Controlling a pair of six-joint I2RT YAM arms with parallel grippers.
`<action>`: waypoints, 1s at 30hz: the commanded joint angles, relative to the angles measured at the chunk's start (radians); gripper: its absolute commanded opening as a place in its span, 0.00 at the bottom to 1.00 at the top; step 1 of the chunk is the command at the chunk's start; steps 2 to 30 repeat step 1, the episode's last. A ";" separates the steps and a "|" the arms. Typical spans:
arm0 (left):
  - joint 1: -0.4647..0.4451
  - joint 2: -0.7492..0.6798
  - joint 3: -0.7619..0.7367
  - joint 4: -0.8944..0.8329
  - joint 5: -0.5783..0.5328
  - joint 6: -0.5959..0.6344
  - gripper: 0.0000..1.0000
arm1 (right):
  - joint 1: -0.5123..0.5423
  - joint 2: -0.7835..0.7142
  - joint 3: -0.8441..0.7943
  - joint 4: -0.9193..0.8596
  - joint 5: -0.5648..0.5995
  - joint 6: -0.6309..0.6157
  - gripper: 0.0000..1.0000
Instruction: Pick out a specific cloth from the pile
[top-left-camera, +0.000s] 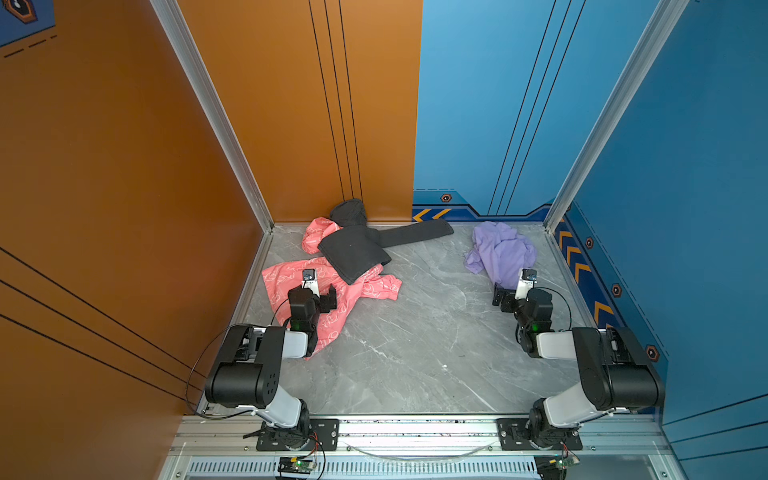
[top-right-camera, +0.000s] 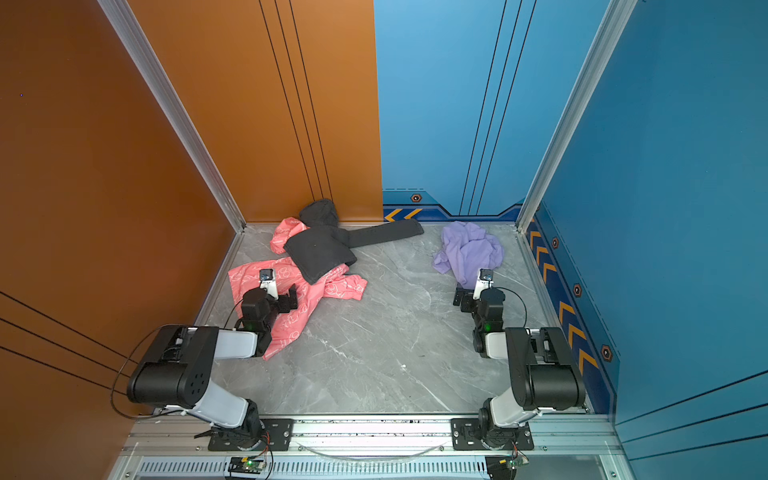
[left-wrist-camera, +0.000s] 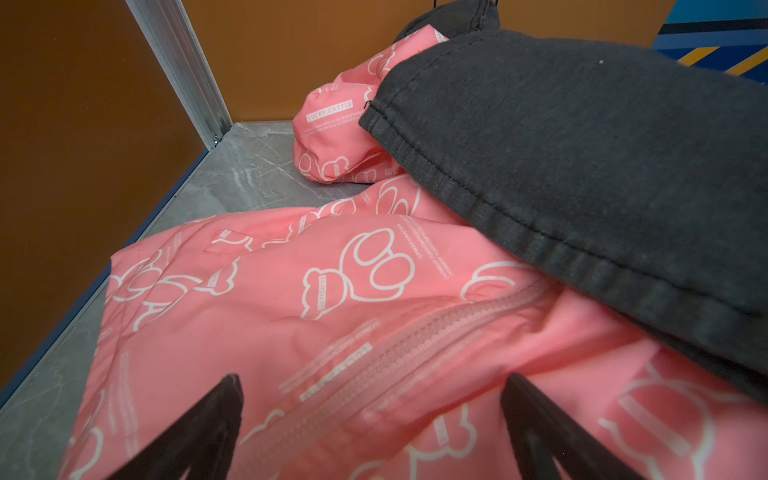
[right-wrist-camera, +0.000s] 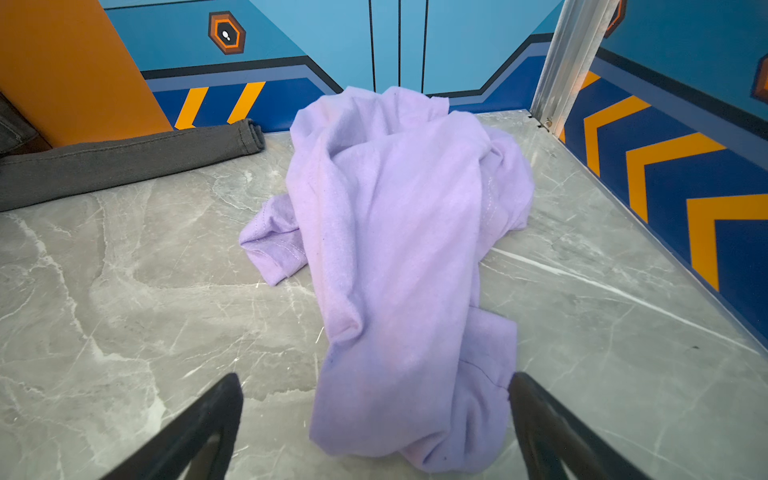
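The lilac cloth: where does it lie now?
In both top views the lilac cloth lies crumpled at the far right, apart from the grey garment.

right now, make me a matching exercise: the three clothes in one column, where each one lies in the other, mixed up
Column one
1. lilac cloth
2. pink jacket
3. grey top

Column two
a. lying on top of another garment
b. apart from the others, in front of the open right pincer
c. spread out below the open left pincer

Pairs: 1-b, 2-c, 3-a
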 joint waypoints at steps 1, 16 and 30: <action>0.004 0.004 -0.013 0.015 0.009 0.004 0.98 | 0.005 0.006 -0.007 0.016 0.017 -0.016 1.00; 0.004 0.004 -0.013 0.015 0.009 0.004 0.98 | 0.005 0.006 -0.007 0.016 0.017 -0.016 1.00; 0.004 0.004 -0.013 0.015 0.009 0.004 0.98 | 0.005 0.006 -0.007 0.016 0.017 -0.016 1.00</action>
